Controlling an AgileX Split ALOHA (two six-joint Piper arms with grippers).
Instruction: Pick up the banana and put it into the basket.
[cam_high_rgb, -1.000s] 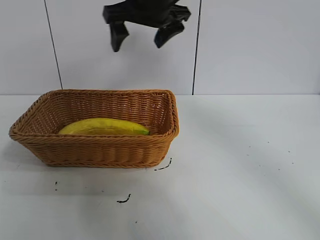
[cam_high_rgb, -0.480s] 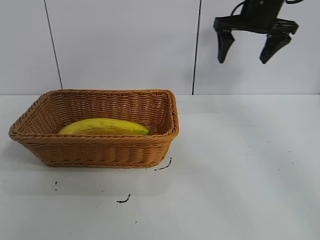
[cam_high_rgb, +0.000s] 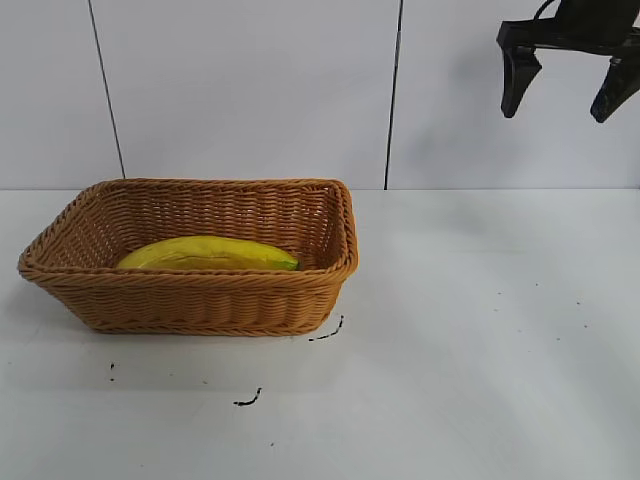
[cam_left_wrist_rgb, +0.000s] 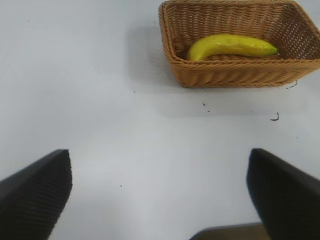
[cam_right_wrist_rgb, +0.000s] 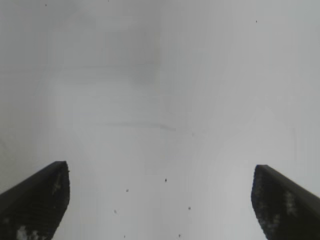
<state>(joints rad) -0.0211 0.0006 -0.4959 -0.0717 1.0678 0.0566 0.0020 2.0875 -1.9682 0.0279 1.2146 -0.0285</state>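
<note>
The yellow banana (cam_high_rgb: 205, 253) lies lengthwise inside the tan wicker basket (cam_high_rgb: 190, 295) at the left of the table. In the left wrist view the banana (cam_left_wrist_rgb: 230, 45) also lies in the basket (cam_left_wrist_rgb: 225, 77), far from the gripper. My right gripper (cam_high_rgb: 556, 115) hangs high at the upper right, open and empty, well away from the basket. In its wrist view the right gripper (cam_right_wrist_rgb: 160, 167) has only bare table between its fingers. My left gripper (cam_left_wrist_rgb: 159, 152) is open and empty over bare table, out of the exterior view.
The white table (cam_high_rgb: 480, 330) carries small dark specks and marks (cam_high_rgb: 248, 400) in front of the basket. A white panelled wall (cam_high_rgb: 250, 90) stands behind the table.
My right gripper has moved from above the basket to the upper right, staying open and empty. The banana and the basket have not moved.
</note>
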